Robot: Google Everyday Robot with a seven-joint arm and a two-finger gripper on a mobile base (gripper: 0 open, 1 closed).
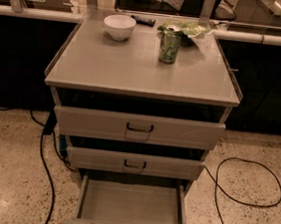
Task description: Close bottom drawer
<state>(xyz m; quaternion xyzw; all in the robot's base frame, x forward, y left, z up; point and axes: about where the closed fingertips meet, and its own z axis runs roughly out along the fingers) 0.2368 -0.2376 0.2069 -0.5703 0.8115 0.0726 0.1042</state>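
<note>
Bottom drawer [131,203] stands pulled out toward the near side, closing not yet begun; gripper is out of view, its state open; the next move requires meeting the drawer front squarely and pushing it far.

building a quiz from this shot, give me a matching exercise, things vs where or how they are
1 bottom drawer
2 bowl
3 can
4 cable

A on the floor, right of the cabinet
B pulled out, empty
C cabinet top, back left
D cabinet top, right of the bowl

Pairs: 1-B, 2-C, 3-D, 4-A. End effector: not in view.
</note>
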